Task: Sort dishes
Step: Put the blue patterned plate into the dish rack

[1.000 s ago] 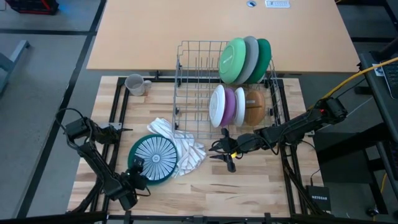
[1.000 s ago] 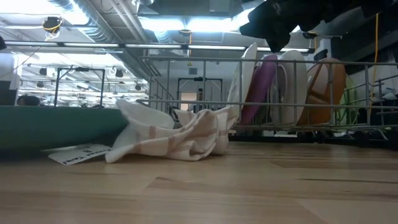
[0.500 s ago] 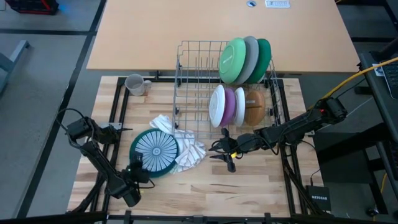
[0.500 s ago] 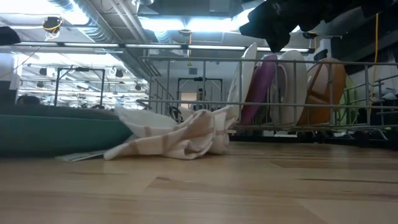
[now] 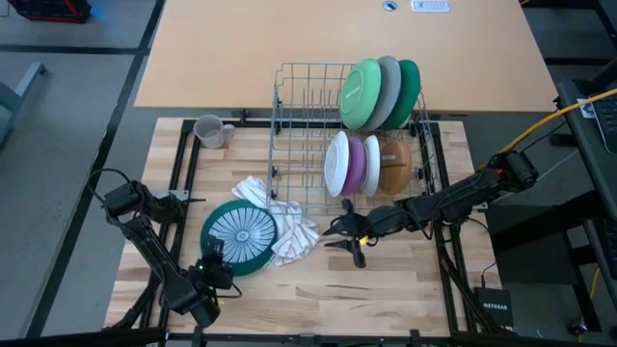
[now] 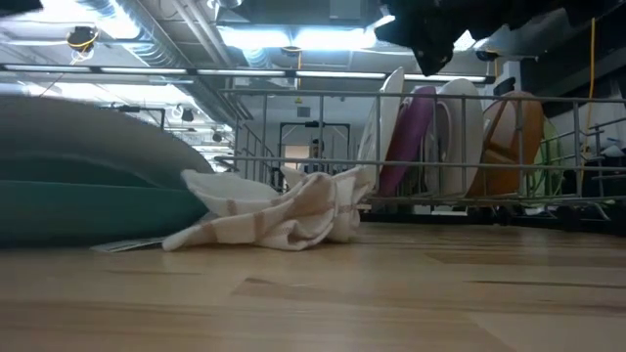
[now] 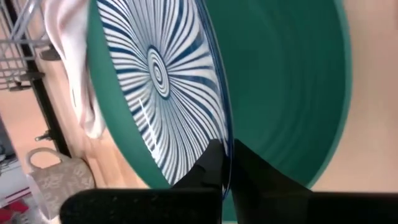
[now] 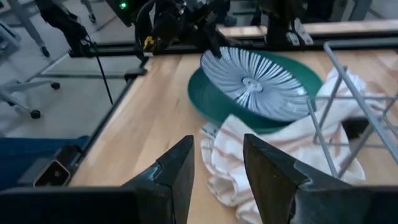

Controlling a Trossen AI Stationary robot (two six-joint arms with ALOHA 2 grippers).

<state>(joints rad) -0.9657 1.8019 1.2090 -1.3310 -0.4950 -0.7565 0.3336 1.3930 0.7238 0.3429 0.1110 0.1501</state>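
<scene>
A blue-and-white striped plate (image 5: 242, 232) lies tilted in a wide teal dish (image 5: 218, 262) at the table's near left, beside a white striped cloth (image 5: 286, 229). My left gripper (image 7: 225, 152) is shut on the striped plate at its near edge. My right gripper (image 5: 339, 237) hovers open over the table in front of the grey wire rack (image 5: 299, 116), holding nothing. The rack holds large green, grey and teal plates (image 5: 366, 93) standing on edge, and smaller white and purple ones (image 5: 349, 162) with a brown bowl (image 5: 395, 166). My left gripper pinches the striped plate's near rim (image 7: 226, 124) between its two fingers (image 7: 208, 167), one above the plate and one below. The fingers slant down from the table's near left. The held edge is raised; the far edge (image 8: 292, 111) still rests in the teal dish.
A grey mug (image 5: 209, 130) stands at the far left of the table. The cloth's edge lies against the teal dish's far right side. Bare wood shows along the near edge (image 5: 366, 289), and the rack's left half has free slots.
My left gripper has taken hold of the striped plate's near rim and risen. The plate's near edge has tipped up off the teal dish while its far edge stays down. Both dishes slid a little toward the cloth.
</scene>
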